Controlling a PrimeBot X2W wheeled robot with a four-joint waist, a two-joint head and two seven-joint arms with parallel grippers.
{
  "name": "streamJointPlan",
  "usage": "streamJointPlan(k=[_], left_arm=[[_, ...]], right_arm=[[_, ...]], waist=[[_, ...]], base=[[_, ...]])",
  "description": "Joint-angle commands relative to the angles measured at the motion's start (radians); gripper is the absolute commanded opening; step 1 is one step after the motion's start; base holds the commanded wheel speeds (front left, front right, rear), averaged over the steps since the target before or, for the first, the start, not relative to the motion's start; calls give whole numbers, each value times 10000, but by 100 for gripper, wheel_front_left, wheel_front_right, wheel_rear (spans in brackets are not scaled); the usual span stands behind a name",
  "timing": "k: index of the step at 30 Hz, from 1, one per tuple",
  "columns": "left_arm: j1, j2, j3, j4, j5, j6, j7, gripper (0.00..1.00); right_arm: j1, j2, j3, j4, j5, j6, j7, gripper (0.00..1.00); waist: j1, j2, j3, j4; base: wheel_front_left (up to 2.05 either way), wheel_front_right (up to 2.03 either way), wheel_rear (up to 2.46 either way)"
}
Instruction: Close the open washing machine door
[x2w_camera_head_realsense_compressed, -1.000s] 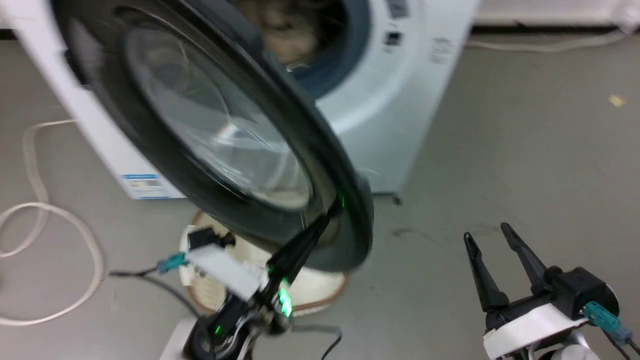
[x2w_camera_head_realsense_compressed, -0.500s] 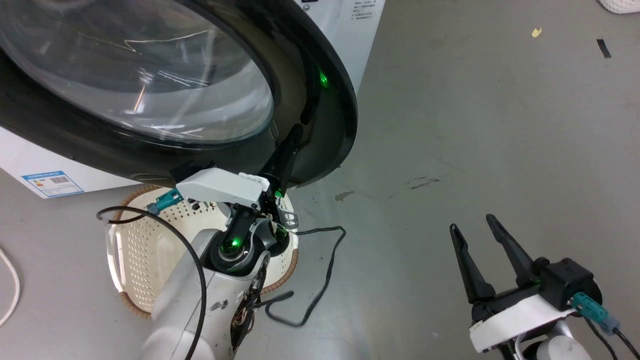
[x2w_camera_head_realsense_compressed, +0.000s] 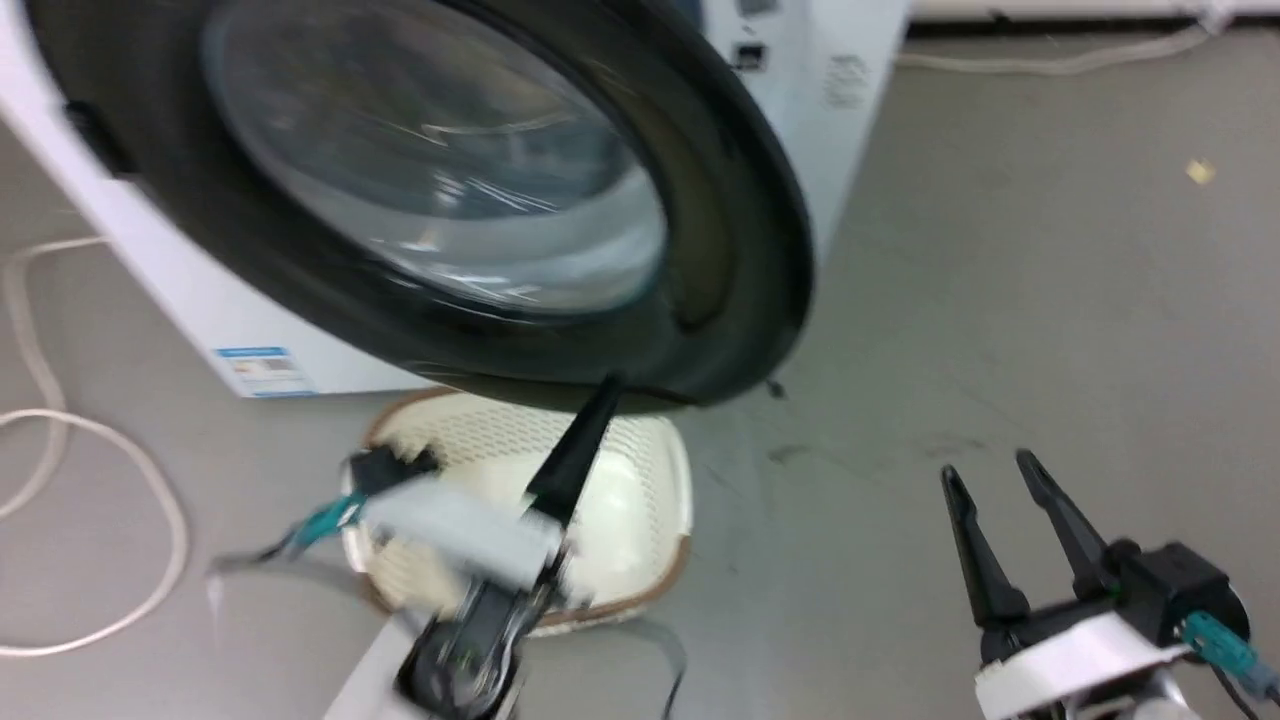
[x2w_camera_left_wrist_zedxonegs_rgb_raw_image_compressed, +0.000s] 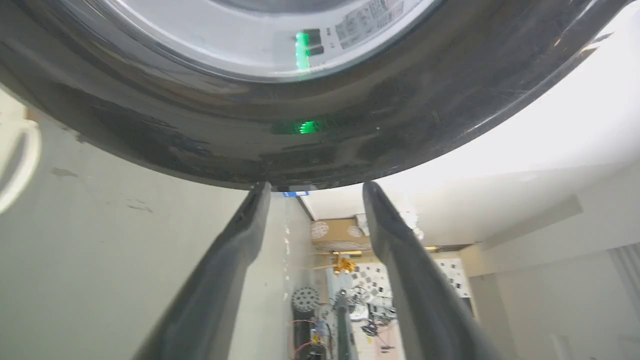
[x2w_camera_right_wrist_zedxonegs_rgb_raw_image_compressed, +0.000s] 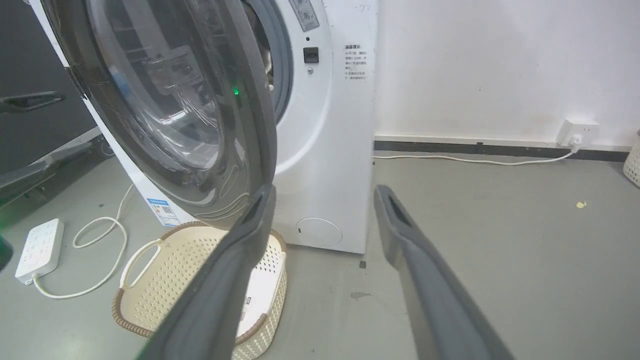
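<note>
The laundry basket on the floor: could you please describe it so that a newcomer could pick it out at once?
Find the white washing machine against the wall, its round black-rimmed door hanging open. On the grey floor below that door sits a cream basket. Perforated walls, a brown rim and a loop handle set it apart from the white power strip nearby.

Through the right wrist camera I see a cream perforated laundry basket with a brown rim on the grey floor. It sits low and left of the right gripper's fingers, and part of it is hidden behind the finger on that view's left. Farther left lie a white power strip and a looping white cable. Past the other finger a yellow scrap lies on the floor. Beyond it a wall socket feeds a white cord running along the dark skirting.
</note>
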Motion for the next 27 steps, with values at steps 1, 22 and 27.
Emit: streamJointPlan(k=[1, 22, 27], left_arm=[[643, 454, -101, -461, 601, -44, -383, 100], [4389, 437, 3553, -3461, 14017, 1184, -2485, 100], [4750, 210, 3603, -3492, 15086, 1374, -2485, 100]], right_arm=[[240, -90, -58, -85, -9, 8, -42, 100], [1331, -73, -167, -602, -173, 8, -42, 100], [1368, -96, -69, -512, -55, 8, -42, 100]], waist=[[1, -1, -731, 818], [1, -1, -1846, 2809], [1, -1, -1670, 2901]], base=[[0, 0, 0], [0, 0, 0], [0, 0, 0]])
